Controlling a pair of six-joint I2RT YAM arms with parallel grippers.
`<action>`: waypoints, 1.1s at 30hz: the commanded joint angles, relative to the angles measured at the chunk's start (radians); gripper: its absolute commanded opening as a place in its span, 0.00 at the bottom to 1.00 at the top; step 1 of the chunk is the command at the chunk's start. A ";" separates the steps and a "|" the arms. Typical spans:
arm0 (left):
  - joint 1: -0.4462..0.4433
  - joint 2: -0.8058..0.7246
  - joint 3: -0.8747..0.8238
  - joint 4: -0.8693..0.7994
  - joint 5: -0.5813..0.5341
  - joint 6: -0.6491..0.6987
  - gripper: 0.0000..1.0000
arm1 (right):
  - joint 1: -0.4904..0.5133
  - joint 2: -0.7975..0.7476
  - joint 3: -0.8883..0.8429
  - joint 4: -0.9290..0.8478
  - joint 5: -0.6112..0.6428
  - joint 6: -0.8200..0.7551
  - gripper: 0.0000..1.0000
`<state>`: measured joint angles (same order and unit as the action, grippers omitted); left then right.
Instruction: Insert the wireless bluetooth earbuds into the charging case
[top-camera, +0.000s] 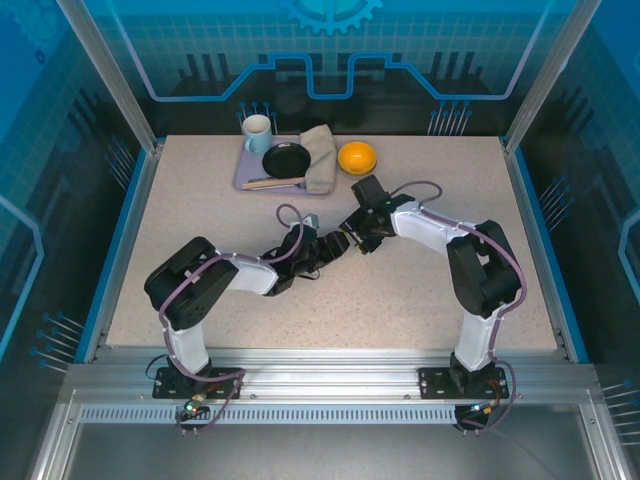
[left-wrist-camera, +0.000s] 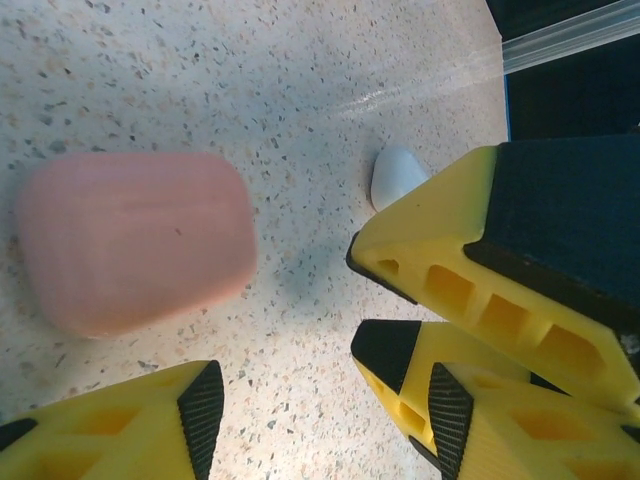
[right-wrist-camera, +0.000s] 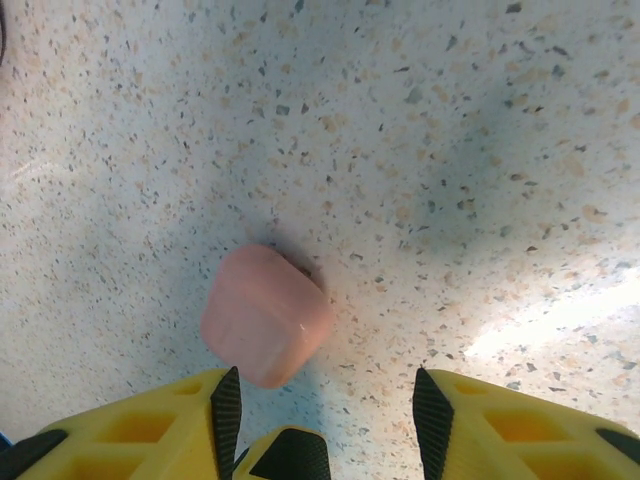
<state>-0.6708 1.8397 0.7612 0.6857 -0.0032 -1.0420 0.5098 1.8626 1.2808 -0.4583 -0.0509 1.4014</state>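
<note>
Both arms are reaching in over the middle of the desk (top-camera: 200, 200). In the top view they are crowding almost tip to tip.

Left tool (left-wrist-camera: 327, 405) is released, with the fingers spread and nothing between them. Right tool (right-wrist-camera: 320, 400) is stopped part-open, with another yellow finger showing between its pads.

Case (right-wrist-camera: 265, 315) is salmon-pink and pebble-shaped, lying on bare desk at lower centre-left of the right-wrist frame, just ahead of that tool's fingers. In the left-wrist frame it is sitting at mid-left, blurred. The lid is looking shut, though I am not sure from these angles.

White piece (left-wrist-camera: 397, 175) is peeking out at upper centre-right of the left-wrist frame. It is partly hidden behind a yellow finger that I am reading as the right tool's. I cannot tell whether it is one of the earbuds or a second case.

My reading is that nothing is seated yet, and the case is probably needing to be opened first.

Risks from here:
- The tools are working so close that any closing or turning move is risking finger-on-finger contact.
- The case is smooth and rounded, so an off-centre pinch is likely to squirt it sideways across the desk.
- The white piece is sitting right by a finger, so a small sweep could be knocking it away or under the arm.
- Earbuds being tiny, a coarse grip is risking a drop or a skewed seating.
</note>
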 joint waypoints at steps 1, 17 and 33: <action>-0.007 0.035 0.045 0.045 0.003 -0.005 0.57 | 0.011 -0.034 -0.015 -0.002 -0.038 0.007 0.50; 0.049 -0.467 0.022 -0.413 -0.179 0.202 0.99 | 0.007 0.023 0.161 -0.163 0.105 -0.417 0.75; 0.281 -0.617 0.127 -0.660 -0.056 0.156 0.99 | 0.136 0.412 0.696 -0.563 0.180 -0.961 0.88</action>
<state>-0.4076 1.2621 0.8467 0.0734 -0.0845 -0.8658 0.6312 2.2326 1.9171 -0.8879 0.0834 0.5209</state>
